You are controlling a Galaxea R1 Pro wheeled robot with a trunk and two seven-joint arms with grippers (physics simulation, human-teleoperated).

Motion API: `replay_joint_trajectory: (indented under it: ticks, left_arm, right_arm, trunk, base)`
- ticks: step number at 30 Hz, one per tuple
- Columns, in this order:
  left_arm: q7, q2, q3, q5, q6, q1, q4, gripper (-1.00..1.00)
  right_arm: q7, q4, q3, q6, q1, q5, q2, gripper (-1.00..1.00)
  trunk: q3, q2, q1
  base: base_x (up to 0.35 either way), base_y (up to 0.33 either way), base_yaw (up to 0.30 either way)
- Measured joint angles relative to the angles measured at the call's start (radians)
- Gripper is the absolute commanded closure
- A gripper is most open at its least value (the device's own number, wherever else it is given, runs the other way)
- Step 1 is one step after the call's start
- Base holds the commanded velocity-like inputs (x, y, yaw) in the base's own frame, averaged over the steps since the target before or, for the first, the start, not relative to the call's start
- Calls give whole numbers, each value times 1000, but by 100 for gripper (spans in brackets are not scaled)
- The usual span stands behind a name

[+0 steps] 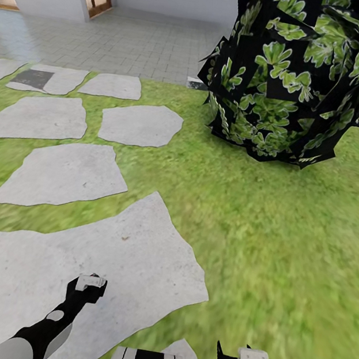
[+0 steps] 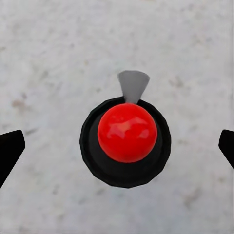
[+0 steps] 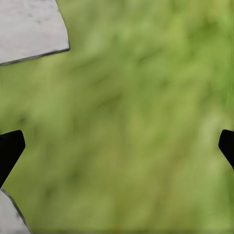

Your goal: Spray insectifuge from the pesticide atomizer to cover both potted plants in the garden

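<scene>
While both arms hang low, the left gripper point(image 1: 91, 283) gapes over a stepping stone point(image 1: 102, 260); the right gripper point(image 1: 243, 357), fingers apart, hovers above lawn point(image 1: 284, 250).

Through the right wrist camera I saw blurred green lawn point(image 3: 141, 122), two black fingertips point(image 3: 9, 148) spread wide, and a grey stepping stone point(image 3: 29, 29) corner.

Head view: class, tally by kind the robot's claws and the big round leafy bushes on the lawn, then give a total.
Claws: 2 (left claw, right claw)
Round leafy bush: 1
Total: 3
</scene>
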Motion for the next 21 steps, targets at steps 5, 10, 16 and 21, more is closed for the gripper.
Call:
replay_joint_trajectory:
  ticks: [5, 10, 16, 21]
  left_arm:
    - [0, 0, 0, 0, 0, 0, 1, -100]
    - [0, 0, 0, 0, 0, 0, 1, -100]
    - [0, 0, -1, 0, 0, 0, 1, -100]
    - [0, -1, -1, 0, 0, 0, 1, 100]
  right_arm:
    - [0, 0, 0, 0, 0, 0, 0, -100]
    - [0, 0, 0, 0, 0, 0, 0, -100]
    - [-1, 0, 0, 0, 0, 0, 0, -100]
    - [0, 0, 0, 0, 0, 0, 0, -100]
  trunk:
    - [0, 0, 0]
    - [0, 0, 0]
    - [0, 0, 0]
    - [0, 0, 0]
  base:
    - [0, 0, 0]
    - [0, 0, 0]
    - [0, 0, 0]
    - [0, 0, 0]
